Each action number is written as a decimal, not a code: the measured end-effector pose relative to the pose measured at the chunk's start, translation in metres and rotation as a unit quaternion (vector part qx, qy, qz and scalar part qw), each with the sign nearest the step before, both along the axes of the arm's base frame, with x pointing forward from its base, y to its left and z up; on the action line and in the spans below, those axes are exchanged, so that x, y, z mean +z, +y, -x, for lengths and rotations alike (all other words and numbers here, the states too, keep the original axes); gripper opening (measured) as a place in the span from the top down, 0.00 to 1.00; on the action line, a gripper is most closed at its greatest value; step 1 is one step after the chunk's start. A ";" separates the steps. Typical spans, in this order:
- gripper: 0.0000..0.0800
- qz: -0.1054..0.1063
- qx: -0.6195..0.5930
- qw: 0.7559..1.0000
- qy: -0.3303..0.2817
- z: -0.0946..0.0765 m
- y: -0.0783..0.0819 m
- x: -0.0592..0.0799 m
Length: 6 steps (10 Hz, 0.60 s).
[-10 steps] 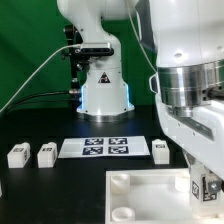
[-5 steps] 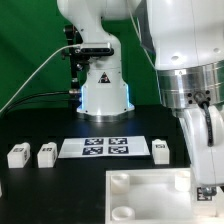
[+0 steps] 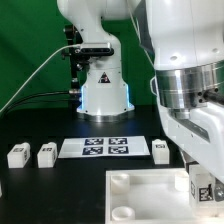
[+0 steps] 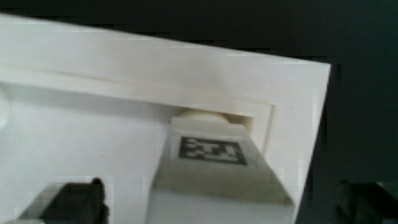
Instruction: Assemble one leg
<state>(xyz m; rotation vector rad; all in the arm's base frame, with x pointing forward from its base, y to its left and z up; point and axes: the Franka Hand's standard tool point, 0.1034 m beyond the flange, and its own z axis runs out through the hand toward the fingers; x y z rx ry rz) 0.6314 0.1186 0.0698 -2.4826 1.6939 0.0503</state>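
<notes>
Over panel [image 3: 150, 195], upright leg [image 3: 203, 187].

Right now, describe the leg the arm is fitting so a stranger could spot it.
Find the big white panel at the front of the black table. The leg stands at its corner on the exterior view's right, under the gripper. Unlike the loose legs beside the marker board, it sits on the panel.
</notes>
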 end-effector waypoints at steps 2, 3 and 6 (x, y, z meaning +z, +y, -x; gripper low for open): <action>0.19 0.006 0.114 0.993 -0.015 0.000 -0.001 0.000; 0.19 0.009 0.167 0.986 -0.022 0.000 -0.001 0.000; 0.19 0.049 0.403 0.913 -0.040 0.000 0.001 0.000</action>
